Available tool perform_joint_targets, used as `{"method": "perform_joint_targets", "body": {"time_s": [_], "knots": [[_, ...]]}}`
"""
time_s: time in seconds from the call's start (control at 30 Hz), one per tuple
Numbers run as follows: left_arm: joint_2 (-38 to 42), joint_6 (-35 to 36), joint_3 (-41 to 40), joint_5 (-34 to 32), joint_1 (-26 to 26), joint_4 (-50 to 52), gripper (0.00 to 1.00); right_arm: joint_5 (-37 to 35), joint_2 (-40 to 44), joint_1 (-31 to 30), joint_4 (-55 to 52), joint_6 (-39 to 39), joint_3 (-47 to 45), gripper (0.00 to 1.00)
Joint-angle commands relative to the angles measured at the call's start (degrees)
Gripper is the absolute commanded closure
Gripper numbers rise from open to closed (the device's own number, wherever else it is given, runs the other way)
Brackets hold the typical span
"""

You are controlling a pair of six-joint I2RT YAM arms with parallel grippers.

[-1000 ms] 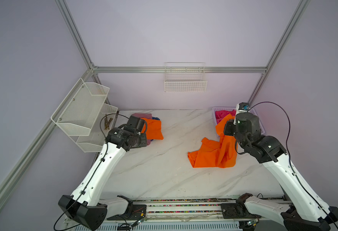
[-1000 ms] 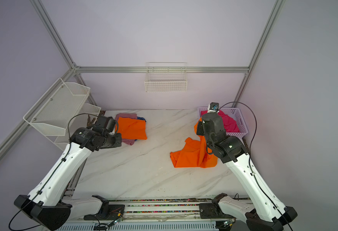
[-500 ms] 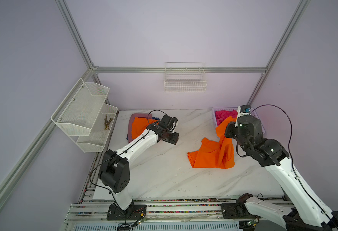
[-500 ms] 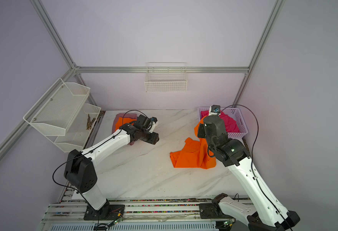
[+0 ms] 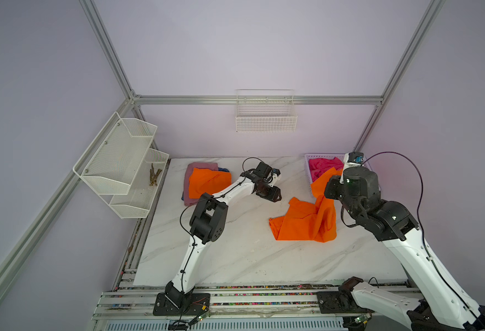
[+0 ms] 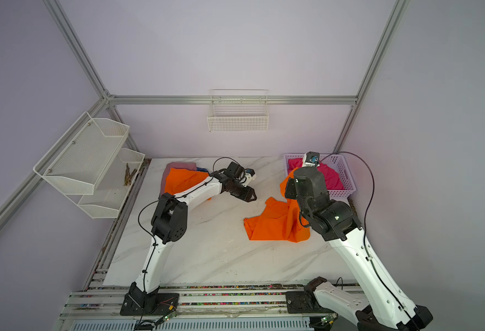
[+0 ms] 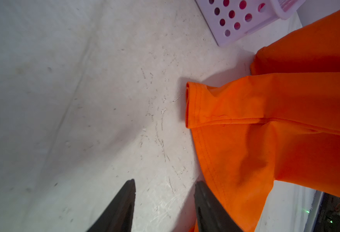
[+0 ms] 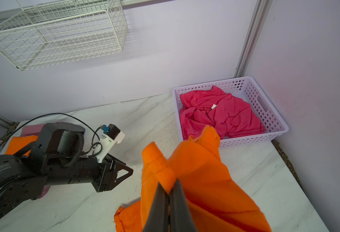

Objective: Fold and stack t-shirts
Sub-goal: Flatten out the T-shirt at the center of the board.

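Right wrist view: bright orange cloth t-shirt, half draped on the marble table, is pinched by the right gripper, apparently for spreading; a sleeve grasp by the left gripper (spread, empty) is called for.

Soft even light, fairly sharp wrist close-ups

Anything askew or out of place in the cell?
Stack's top orange shirt lies skewed, not square; the mauve shirt and blue shirt poke out unevenly beneath. Brown sticks sit in the wall rack. The loose orange shirt hanging from the right pincer looks normal.
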State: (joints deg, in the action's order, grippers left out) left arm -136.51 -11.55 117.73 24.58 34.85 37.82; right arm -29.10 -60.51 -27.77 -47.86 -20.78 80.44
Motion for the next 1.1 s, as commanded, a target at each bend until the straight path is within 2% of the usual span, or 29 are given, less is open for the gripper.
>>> {"method": "perform_joint_targets", "body": {"time_s": [0.0,0.5,1.07], "knots": [[-2.6,-3.3,5.2,7.3,0.8,-0.6,0.49,-1.3,1.7,0.1,-0.7,-0.6,0.3,1.0],[-6.9,-5.8,8.5,9.1,2.9,-4.5,0.49,-1.7,2.0,0.1,-2.4,-0.7,1.2,1.0],[-12.3,-9.2,11.9,7.7,3.4,-6.7,0.5,-1.7,3.4,0.1,-3.3,-0.9,1.0,1.0]]}}
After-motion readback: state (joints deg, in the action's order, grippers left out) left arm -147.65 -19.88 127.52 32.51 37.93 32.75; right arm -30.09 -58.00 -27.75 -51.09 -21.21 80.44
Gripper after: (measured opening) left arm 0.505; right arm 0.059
